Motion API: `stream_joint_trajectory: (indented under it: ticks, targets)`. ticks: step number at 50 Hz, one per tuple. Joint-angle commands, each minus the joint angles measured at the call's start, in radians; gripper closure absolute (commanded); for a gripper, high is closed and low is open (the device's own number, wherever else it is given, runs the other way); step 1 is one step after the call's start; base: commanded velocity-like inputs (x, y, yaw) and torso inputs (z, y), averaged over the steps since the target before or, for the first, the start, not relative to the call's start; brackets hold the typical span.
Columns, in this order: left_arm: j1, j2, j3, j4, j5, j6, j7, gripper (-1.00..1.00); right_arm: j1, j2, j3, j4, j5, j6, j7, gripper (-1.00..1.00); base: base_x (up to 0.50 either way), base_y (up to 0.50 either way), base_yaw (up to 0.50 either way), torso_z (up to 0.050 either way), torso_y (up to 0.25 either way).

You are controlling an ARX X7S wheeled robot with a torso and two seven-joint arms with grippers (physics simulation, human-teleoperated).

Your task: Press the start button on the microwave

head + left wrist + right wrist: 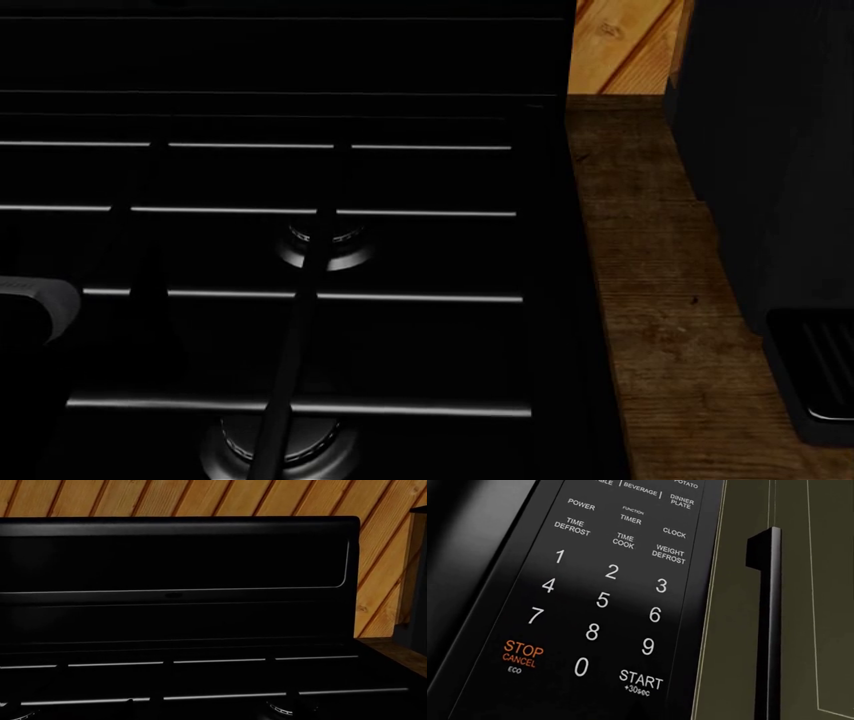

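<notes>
- Left wrist view: a black stove (180,680) fills the lower frame, its raised back panel (173,565) across the middle, and a slanted wood-plank wall (200,497) along the top and right. One burner (280,709) shows at the bottom edge, right of centre; another may peek in at the bottom left corner. The left gripper itself is not in this picture, so I cannot tell whether its fingers are spread or pressed together.
- Head view: the same stove top takes the left two thirds, with two burners counted, one at centre (324,245) and one at the bottom (278,448). A wooden counter (654,300) runs down the right, with a dark appliance (781,200) at the far right. No microwave is visible here.
- Right wrist view: the microwave keypad (600,595) fills the left and centre. The START button (640,681) sits at the lower centre, right of 0; one STOP/CANCEL button (522,654) sits lower left. Ten digit keys are counted, 0 to 9. One vertical dark handle (768,625) stands at the right.
- The right gripper is not visible either, so its state cannot be told.
- To press well, I judge the fingertip should go squarely onto START, clear of 0 and 9.
</notes>
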Motion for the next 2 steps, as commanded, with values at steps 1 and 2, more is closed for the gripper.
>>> stream_joint_trajectory:
  ticks: [1,2]
  targets:
    - [0.000,-0.006,0.002,0.005,-0.003,-0.002,-0.007,-1.00,-0.133,0.029,-0.036,0.169,0.162,0.043,0.002,1.00,0.00,0.00,0.00,0.000,0.000]
    - [0.000,-0.006,0.002,0.006,-0.004,-0.003,-0.007,-1.00,-0.134,0.030,-0.034,0.167,0.163,0.044,0.004,1.00,0.00,0.00,0.00,0.000,0.000]
